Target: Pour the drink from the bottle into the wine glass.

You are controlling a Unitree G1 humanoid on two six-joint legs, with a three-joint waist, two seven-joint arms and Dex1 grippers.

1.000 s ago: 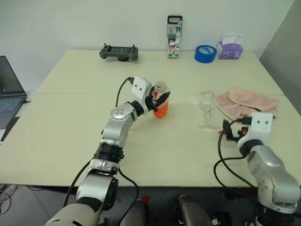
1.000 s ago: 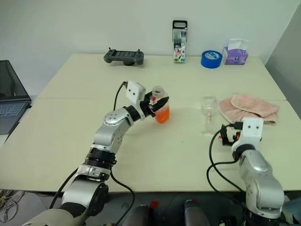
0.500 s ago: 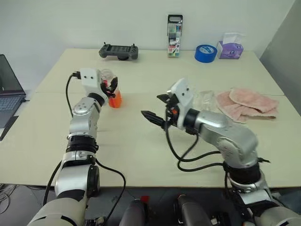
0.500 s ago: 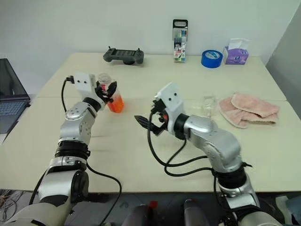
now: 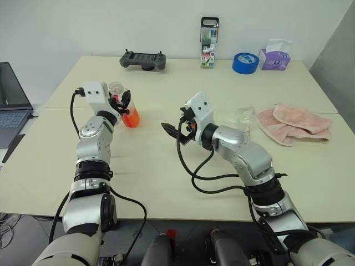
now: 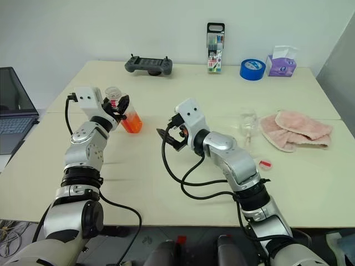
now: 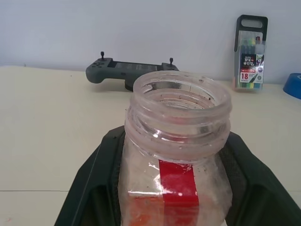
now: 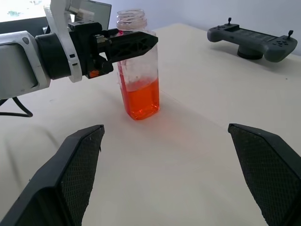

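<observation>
The bottle (image 5: 126,108) is clear with a red label strip, and its mouth (image 7: 181,96) is open with no cap on it. The orange-red drink (image 8: 140,99) fills its lower part. My left gripper (image 5: 123,101) is shut on the bottle's upper half, at the table's left. The bottle is upright with its base at the table top. My right gripper (image 5: 174,123) hangs open and empty over the middle of the table, pointing at the bottle. The clear wine glass (image 6: 248,123) stands upright to the right of that arm. A small red cap (image 6: 265,163) lies in front of the glass.
A pink towel (image 5: 294,123) lies at the right. Along the back edge are a grey game controller (image 5: 143,59), a marker pack (image 5: 209,34), a blue tape roll (image 5: 244,62) and a tissue box (image 5: 275,55). A laptop (image 5: 11,102) sits off the left edge.
My left gripper carried the bottle from the table's middle to the left. My right arm swung from the front right, past the glass, to the middle. Both have nearly stilled since.
</observation>
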